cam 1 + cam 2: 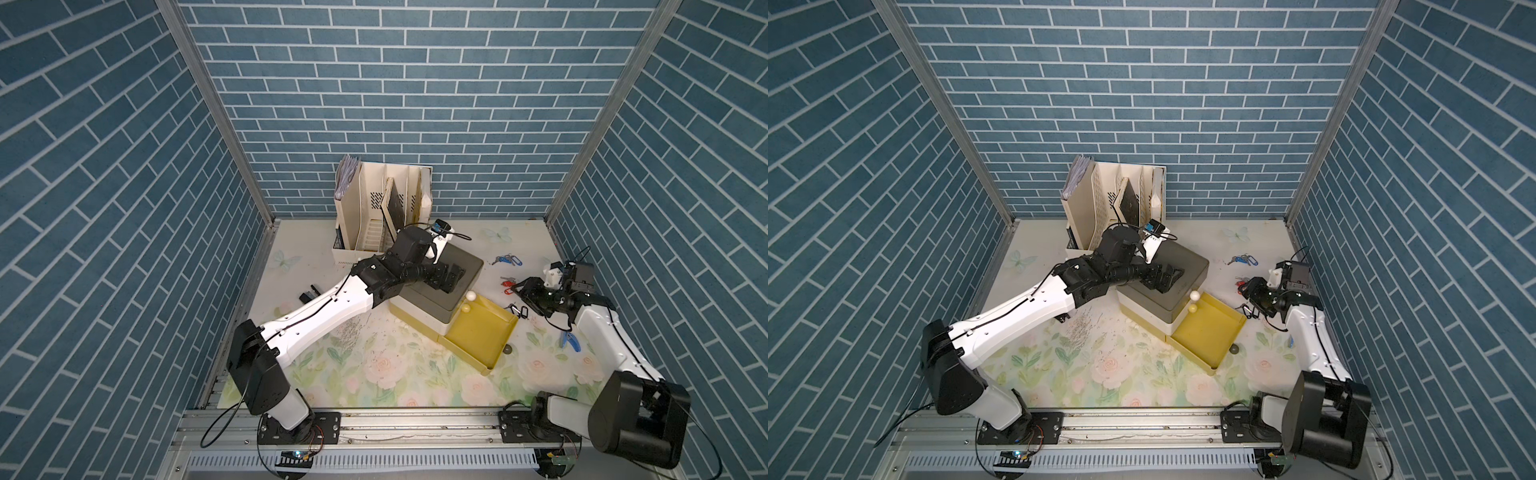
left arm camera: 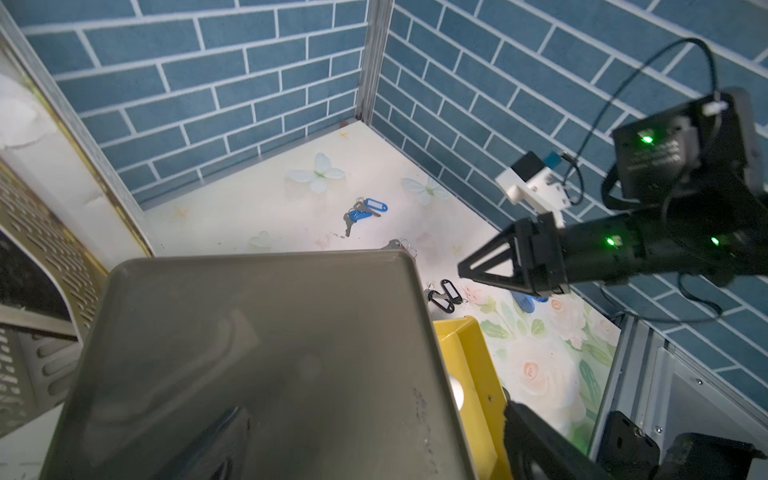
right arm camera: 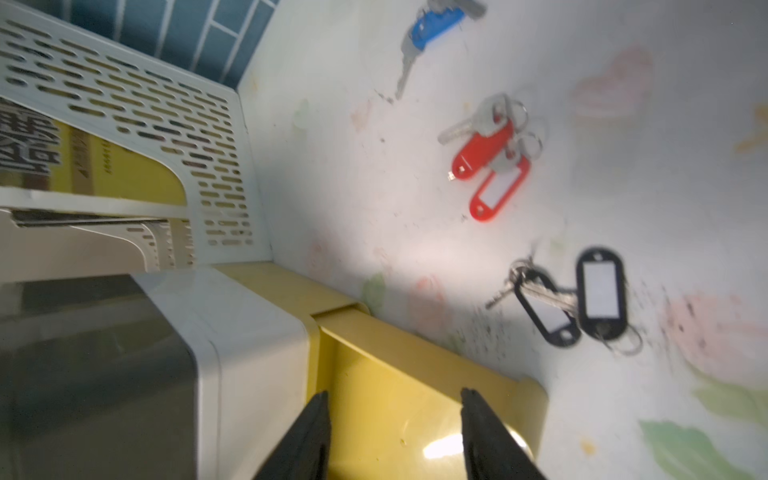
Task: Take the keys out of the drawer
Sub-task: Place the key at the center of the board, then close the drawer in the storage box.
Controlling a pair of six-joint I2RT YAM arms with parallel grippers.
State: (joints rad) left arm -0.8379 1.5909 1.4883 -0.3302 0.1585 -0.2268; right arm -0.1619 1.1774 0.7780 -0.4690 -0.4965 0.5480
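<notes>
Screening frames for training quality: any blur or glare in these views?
Right wrist view: soft all over, the red-tagged keys blurred, glare on the floor of the yellow drawer. Left wrist view: near grey cabinet top out of focus, blue-tagged keys beyond it crisp. Both top views: sharp, evenly lit.

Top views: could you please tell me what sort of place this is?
Probably a staged robot test cell mimicking a desk: brick-print wall panels, a file organiser, a drawer unit.

Even bright overhead light, soft shadows, right wrist view motion-blurred, glare inside yellow drawer (image 3: 440,446)
</notes>
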